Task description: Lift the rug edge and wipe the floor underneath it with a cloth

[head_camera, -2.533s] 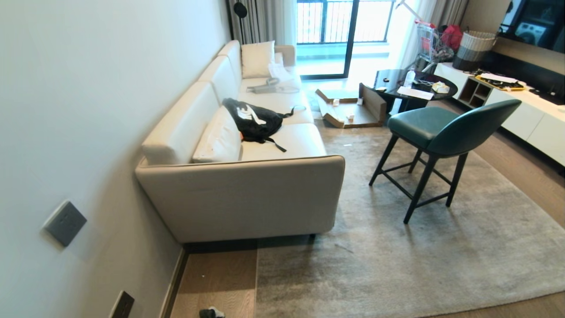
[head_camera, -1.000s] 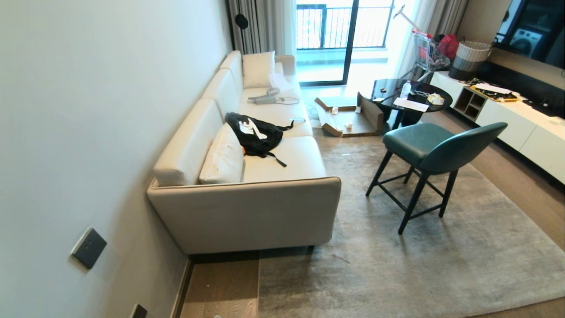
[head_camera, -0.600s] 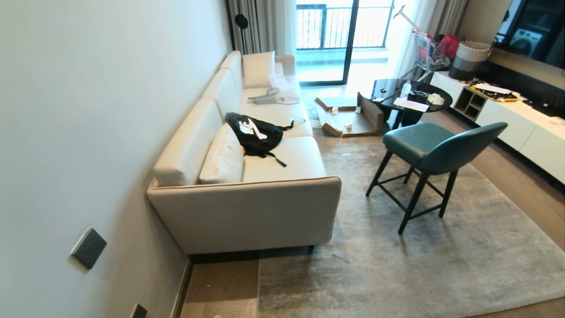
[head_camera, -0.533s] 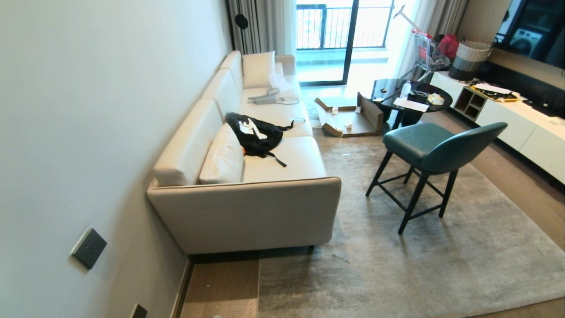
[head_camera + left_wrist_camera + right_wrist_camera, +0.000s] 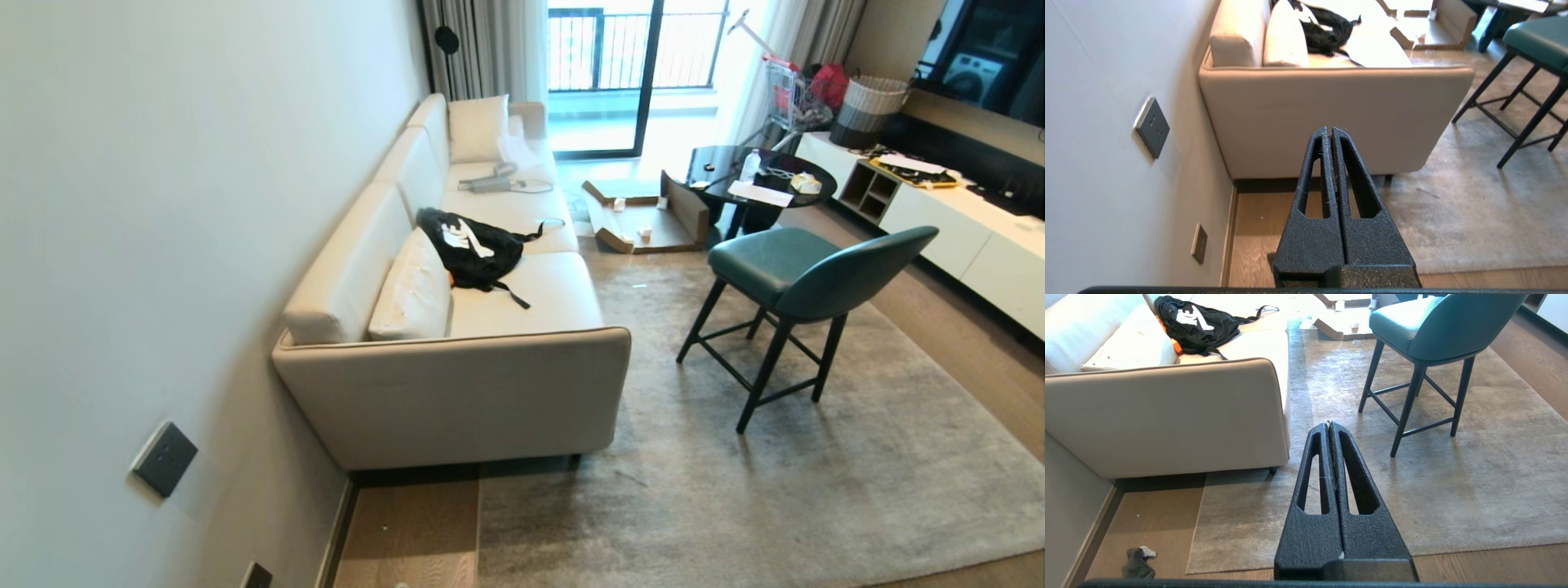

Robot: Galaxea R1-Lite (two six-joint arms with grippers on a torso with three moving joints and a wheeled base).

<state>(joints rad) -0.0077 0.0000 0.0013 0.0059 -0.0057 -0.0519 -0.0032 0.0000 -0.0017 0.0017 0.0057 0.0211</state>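
The pale grey rug lies flat, and its rug edge [image 5: 478, 531] runs straight beside the strip of brown wood floor [image 5: 408, 531] between wall and sofa. The right wrist view shows the rug edge [image 5: 1195, 531] meeting a square corner near me. A small grey cloth [image 5: 1138, 561] lies crumpled on the floor [image 5: 1155, 522], left of that corner and close to the skirting. My left gripper [image 5: 1329, 130] is shut and empty, held above the floor strip. My right gripper [image 5: 1329, 424] is shut and empty, held above the rug. Neither arm appears in the head view.
A cream sofa [image 5: 457, 392] stands on the rug's far left part against the wall. A green chair [image 5: 804, 269] on dark legs stands mid-rug. Wall sockets [image 5: 163, 457] are on the left. A round black table [image 5: 759, 175], cardboard and a white cabinet [image 5: 963, 220] lie beyond.
Early on the whole head view shifted, so the camera moved and the cloth dropped out of its lower border. Over the last second nothing has moved; both grippers stay shut.
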